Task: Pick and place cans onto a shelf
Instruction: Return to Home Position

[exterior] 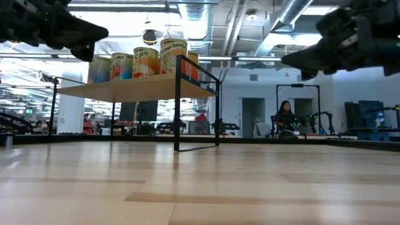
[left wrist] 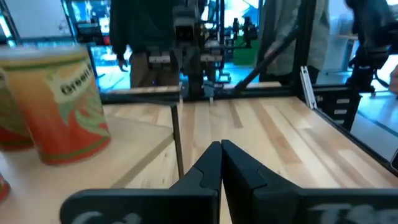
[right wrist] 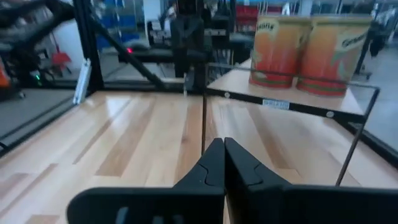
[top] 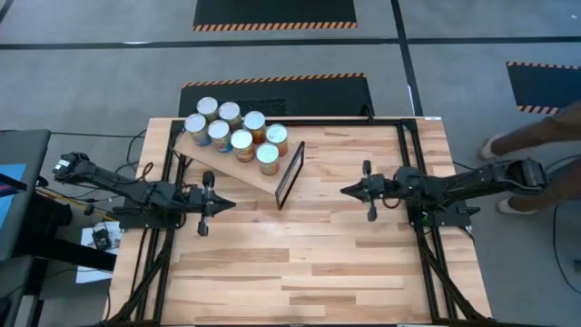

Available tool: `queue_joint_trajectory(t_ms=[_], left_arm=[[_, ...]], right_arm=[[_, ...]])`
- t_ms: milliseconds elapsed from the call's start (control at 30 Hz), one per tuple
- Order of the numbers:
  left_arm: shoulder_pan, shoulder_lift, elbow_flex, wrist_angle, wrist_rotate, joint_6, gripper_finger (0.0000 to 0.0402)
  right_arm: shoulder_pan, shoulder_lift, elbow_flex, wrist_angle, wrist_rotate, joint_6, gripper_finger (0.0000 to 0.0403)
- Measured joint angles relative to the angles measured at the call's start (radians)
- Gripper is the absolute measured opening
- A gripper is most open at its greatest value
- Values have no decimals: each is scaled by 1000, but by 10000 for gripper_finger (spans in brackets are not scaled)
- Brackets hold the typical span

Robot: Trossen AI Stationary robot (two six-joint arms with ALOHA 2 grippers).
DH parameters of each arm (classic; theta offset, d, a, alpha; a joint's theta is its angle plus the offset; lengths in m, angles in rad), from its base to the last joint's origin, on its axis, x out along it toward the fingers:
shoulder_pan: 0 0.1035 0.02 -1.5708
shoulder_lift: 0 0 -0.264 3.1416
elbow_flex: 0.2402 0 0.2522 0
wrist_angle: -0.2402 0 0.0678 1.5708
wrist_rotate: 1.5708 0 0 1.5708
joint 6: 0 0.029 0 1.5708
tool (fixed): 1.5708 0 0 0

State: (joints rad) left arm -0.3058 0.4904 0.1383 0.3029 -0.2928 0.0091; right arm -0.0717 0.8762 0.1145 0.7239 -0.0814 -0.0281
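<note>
Eight cans [top: 234,132] stand upright in a tight cluster on the slanted plywood shelf [top: 243,176]. The left end effector [top: 227,203] hangs just beside the shelf's long edge, opposite the cans, fingers pressed together, empty. The right end effector [top: 346,191] is beyond the shelf's black frame [top: 289,174], apart from it, fingers closed on nothing.

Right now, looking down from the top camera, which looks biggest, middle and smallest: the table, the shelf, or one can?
1. The table looks largest by far.
2. The shelf comes next.
3. One can is smallest; all eight cans look alike in size.
</note>
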Motion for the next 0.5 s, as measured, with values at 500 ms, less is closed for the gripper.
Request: queue_joint_trajectory(t_ms=[500], left_arm=[[0,-166,0,-132,20,56,0]], right_arm=[[-151,-297,-106,-49,-153,31,11]])
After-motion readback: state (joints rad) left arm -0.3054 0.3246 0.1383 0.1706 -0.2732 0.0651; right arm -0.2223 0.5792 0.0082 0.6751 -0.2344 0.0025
